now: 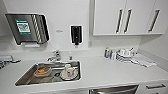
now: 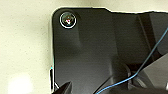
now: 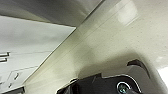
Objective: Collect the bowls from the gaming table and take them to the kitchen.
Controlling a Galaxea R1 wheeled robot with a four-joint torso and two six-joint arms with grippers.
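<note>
for both grippers i cannot tell how far they are opening or what they are holding, because the fingers are not clear in the wrist views. the head view is looking down on the white worktop (image 1: 105, 71) of the kitchen. the orange-red bowl (image 1: 42, 71) is sitting inside the steel sink (image 1: 26, 79), at its left part, and white cups (image 1: 68, 70) are lying just beside it. a tap (image 1: 54, 57) is standing behind the sink. a paper-towel dispenser (image 1: 26, 28) and a black soap dispenser (image 1: 76, 34) are hanging on the wall. more dishes (image 1: 125, 55) are lying at the right under the cabinets (image 1: 130, 16).
</note>
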